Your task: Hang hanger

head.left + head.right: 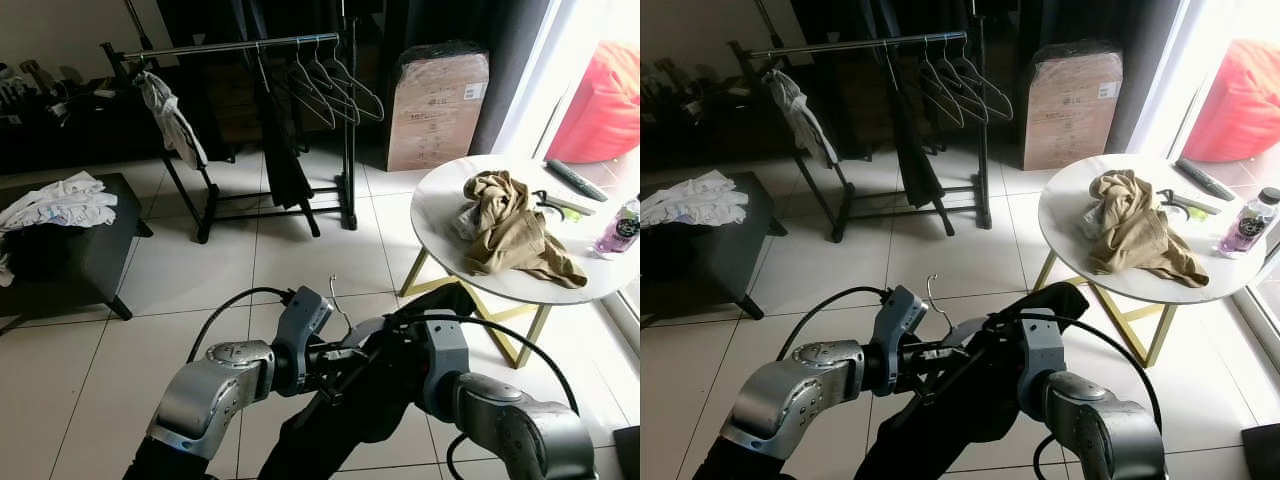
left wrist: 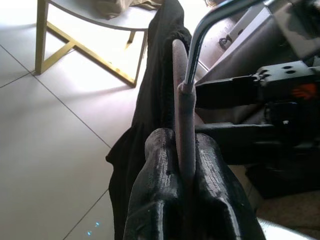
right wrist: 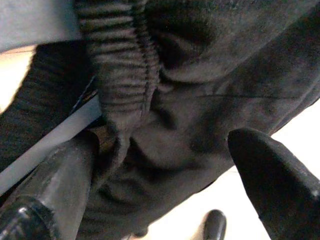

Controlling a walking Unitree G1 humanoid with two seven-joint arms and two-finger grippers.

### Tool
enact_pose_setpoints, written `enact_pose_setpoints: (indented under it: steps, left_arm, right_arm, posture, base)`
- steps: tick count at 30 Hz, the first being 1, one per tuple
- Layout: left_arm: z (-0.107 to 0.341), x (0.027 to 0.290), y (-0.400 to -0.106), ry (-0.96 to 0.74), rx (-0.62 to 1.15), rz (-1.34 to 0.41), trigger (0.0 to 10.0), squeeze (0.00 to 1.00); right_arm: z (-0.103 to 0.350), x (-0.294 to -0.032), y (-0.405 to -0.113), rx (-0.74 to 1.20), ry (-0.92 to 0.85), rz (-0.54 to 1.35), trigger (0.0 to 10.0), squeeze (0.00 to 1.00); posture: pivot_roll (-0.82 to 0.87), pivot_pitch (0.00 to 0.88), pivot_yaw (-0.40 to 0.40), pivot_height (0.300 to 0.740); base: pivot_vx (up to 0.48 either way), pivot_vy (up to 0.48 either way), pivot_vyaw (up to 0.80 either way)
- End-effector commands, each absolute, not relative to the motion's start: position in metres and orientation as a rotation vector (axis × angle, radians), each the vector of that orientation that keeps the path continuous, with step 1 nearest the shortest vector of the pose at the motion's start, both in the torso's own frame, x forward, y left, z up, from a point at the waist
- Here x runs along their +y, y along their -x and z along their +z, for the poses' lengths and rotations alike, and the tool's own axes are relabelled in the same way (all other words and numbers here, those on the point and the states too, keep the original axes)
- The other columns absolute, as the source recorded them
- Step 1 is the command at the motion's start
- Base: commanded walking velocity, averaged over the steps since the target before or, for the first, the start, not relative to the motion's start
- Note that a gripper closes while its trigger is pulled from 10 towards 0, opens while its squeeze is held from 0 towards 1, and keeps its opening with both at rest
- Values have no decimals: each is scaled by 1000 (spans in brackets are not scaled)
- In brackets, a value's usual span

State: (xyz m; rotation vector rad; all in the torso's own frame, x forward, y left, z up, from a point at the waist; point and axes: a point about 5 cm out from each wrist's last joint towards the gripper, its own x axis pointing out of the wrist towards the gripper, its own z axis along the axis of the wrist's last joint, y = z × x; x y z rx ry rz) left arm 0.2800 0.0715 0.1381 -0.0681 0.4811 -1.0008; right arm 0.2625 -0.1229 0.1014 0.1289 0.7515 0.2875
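— So, what is each pincer doing?

— Left gripper (image 2: 185, 165) is clamped tight on the neck of the hanger (image 2: 186, 115), both fingers pressed against its velvety shoulder just under the metal hook (image 1: 335, 298). Right gripper (image 3: 165, 165) stands spread, its fingers apart on either side of the black garment (image 1: 350, 410) draped over the hanger, touching cloth but not pinching it. Both arms meet low in front of the robot, above the tiled floor (image 1: 200, 270).

— How will that load handle?

— Light, I'd judge. The hanger is stiff and its flocked coating should resist slipping; the garment is soft, limp and hangs well below, so it may swing. The neck is the sensible hold, since it leaves the hook free.

— And the room?

— Glossy pale tiles. The clothes rail (image 1: 230, 45) stands well ahead, already carrying several empty hangers (image 1: 330, 85) and dark clothes. A round white table (image 1: 440, 200) with a tan cloth (image 1: 510, 230) sits to the right, a dark bench (image 1: 95, 250) with white laundry to the left.
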Motion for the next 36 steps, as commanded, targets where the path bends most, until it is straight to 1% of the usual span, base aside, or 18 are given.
enact_pose_setpoints:
  steps: [1,13,18,28,29,30,36]
  left_arm:
    - [142,68,-276,82,475,-1031,10000,0]
    - [142,66,-274,90,483,-1028,10000,0]
    - [139,70,-274,66,508,-1004,10000,0]
    - [135,72,-277,50,532,-966,10000,0]
    - [135,72,-277,49,533,-965,10000,0]
    - [135,72,-277,48,534,-964,10000,0]
    - [134,72,-277,45,539,-961,10000,0]
  right_arm:
    - [105,-122,-267,725,-117,267,10000,0]
    - [109,-125,-274,651,-132,200,10000,0]
    - [116,-132,-281,572,-125,134,10000,0]
    - [117,-132,-282,550,-118,132,10000,0]
    - [117,-132,-281,548,-115,132,8745,0]
    - [117,-131,-281,540,-102,149,0,0]
    - [115,-131,-280,544,-50,156,0,0]
  posture:
    - [-136,154,64,740]
    - [-135,156,63,740]
    - [-133,157,63,740]
    - [-133,158,63,740]
    - [-133,158,63,740]
    - [-133,159,63,740]
    - [-132,159,63,740]
  base:
    - [0,0,0]
    - [0,0,0]
    - [0,0,0]
    - [0,0,0]
    - [0,0,0]
    - [0,0,0]
    - [0,0,0]
